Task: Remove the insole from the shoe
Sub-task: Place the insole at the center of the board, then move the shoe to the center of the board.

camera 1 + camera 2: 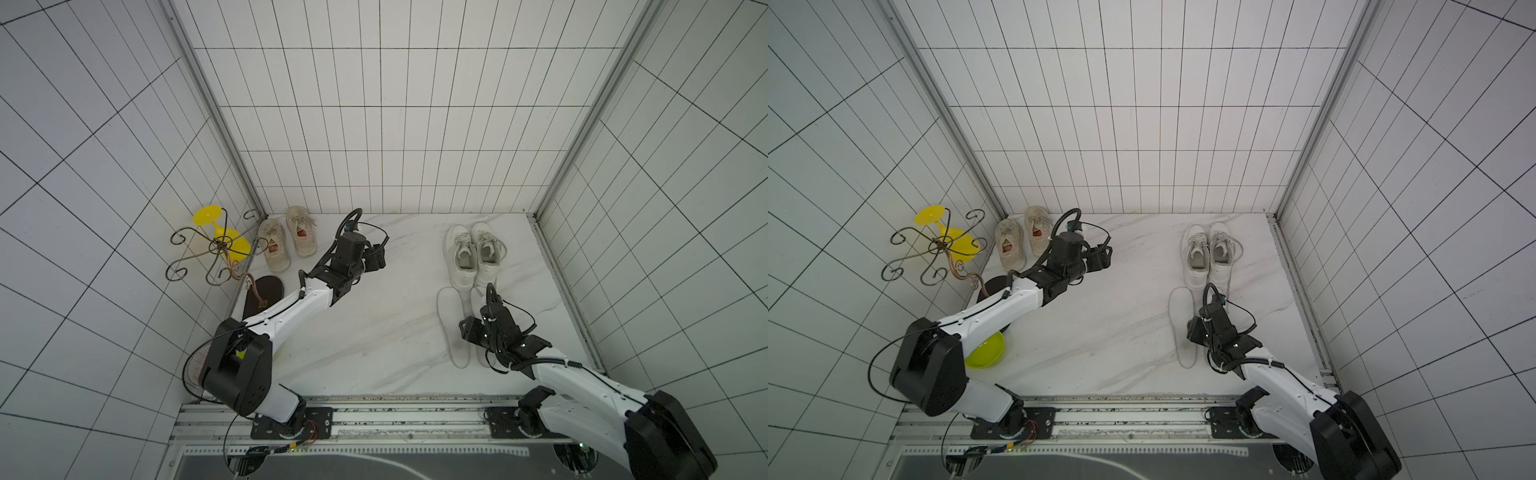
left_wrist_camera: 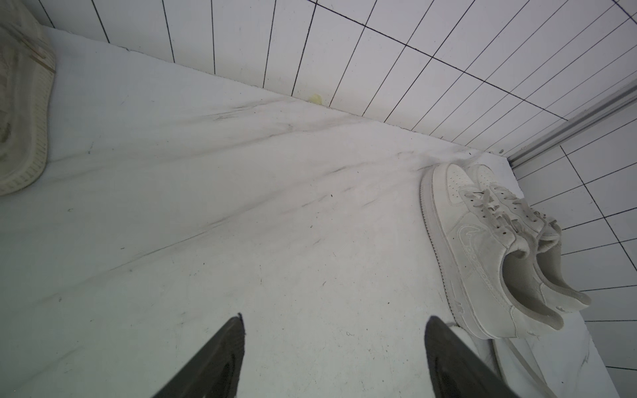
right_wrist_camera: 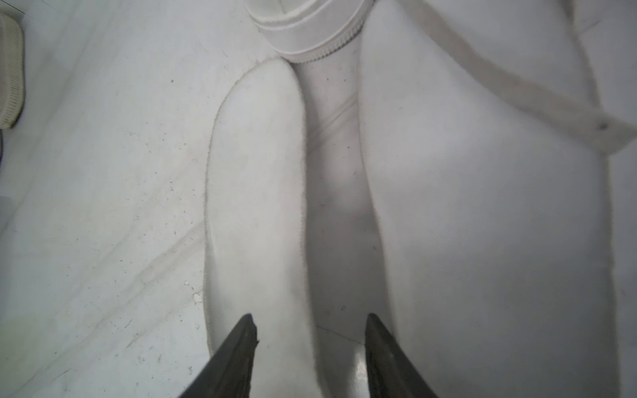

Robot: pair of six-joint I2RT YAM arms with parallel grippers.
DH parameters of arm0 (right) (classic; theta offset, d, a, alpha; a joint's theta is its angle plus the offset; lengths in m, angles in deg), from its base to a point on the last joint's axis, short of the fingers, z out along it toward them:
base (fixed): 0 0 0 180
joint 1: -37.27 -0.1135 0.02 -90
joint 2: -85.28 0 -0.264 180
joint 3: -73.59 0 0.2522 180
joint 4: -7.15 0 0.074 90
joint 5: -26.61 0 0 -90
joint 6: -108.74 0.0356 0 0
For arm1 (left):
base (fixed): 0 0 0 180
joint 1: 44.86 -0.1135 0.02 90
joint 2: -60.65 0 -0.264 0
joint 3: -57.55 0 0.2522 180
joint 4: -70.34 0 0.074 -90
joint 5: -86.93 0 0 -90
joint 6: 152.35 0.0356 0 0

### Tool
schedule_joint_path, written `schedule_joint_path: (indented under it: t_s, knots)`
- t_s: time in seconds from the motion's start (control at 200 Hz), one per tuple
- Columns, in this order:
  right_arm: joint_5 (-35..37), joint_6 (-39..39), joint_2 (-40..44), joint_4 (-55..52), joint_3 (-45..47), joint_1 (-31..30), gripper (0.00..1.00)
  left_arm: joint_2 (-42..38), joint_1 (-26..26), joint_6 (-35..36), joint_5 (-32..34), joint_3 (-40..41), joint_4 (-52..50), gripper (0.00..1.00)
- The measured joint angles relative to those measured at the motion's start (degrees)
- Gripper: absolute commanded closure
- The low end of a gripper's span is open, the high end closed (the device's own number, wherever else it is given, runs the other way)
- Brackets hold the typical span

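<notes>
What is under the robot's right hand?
Two white insoles lie flat on the table, side by side. In both top views the right gripper hides most of one.

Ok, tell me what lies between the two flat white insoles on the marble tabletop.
Nothing: the right wrist view shows only a bare strip of marble tabletop separating one flat white insole from the other insole.

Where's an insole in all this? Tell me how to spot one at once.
On the marble table, by the right arm, stands a pair of white sneakers. Behind their heels lies a flat white insole: no laces, fully in view, while its twin hides partly under the arm.
</notes>
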Motion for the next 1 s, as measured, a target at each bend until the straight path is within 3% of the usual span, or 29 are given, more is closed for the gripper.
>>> schedule_joint_path:
  t_s: [0.22, 0.42, 0.705, 1.0]
  knots:
    - [-0.2, -4.8, 6.6, -2.4, -0.2, 0.0, 0.28, 0.1, -2.5, 1.6, 5.6, -4.2, -5.2, 0.20]
    - [-3.5, -9.4, 8.6, -2.4, -0.9, 0.0, 0.28, 3.9, -10.0, 2.0, 11.7, -11.7, -10.5, 0.20]
    - [-6.6, -10.6, 11.4, -0.3, -1.0, 0.0, 0.28, 18.4, -21.0, 2.0, 17.0, -26.1, -19.5, 0.21]
    - [-7.8, -11.6, 13.0, 0.1, -1.0, 0.0, 0.28, 34.1, -23.0, 3.3, 19.0, -41.7, -27.7, 0.26]
